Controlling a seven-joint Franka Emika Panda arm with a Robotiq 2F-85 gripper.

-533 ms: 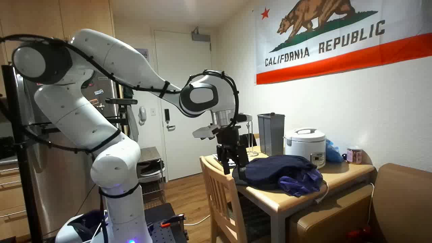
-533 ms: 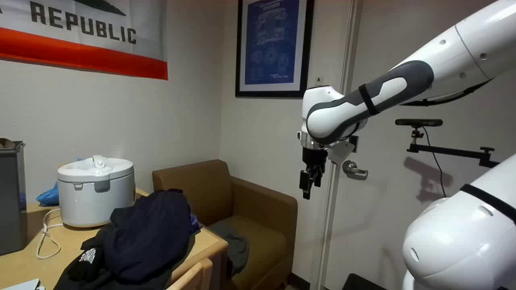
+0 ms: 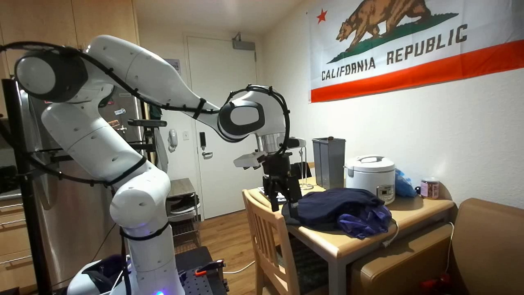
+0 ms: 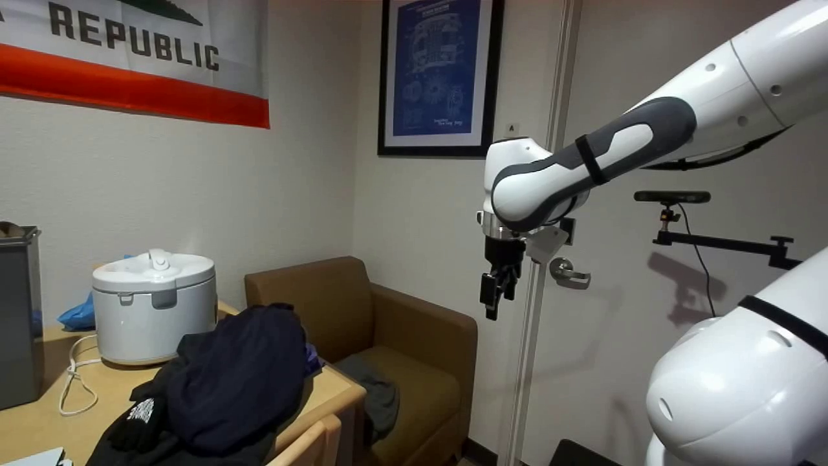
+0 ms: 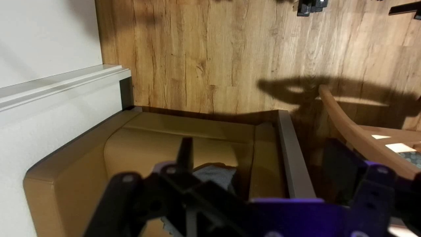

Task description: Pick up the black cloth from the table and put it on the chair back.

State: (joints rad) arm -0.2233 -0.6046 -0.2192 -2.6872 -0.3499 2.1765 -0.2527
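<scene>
In an exterior view, the arm (image 3: 155, 82) stands bent, jaws pointing down and spread apart, and the dark cloth (image 3: 339, 205) lies heaped on the worktop (image 3: 421, 208), the chair back (image 3: 264, 212) just beside that worktop!

In an exterior view, those jaws hang in mid-air, well apart from the dark cloth, which slumps in front of the rice cooker (image 4: 155, 310), with the armchair (image 4: 417, 369) beyond.

Over in the wrist view, jaws wide, armchair and grey cloth (image 5: 215, 176) underneath, wooden floor (image 5: 213, 56) past them, chair back off at the right!
</scene>
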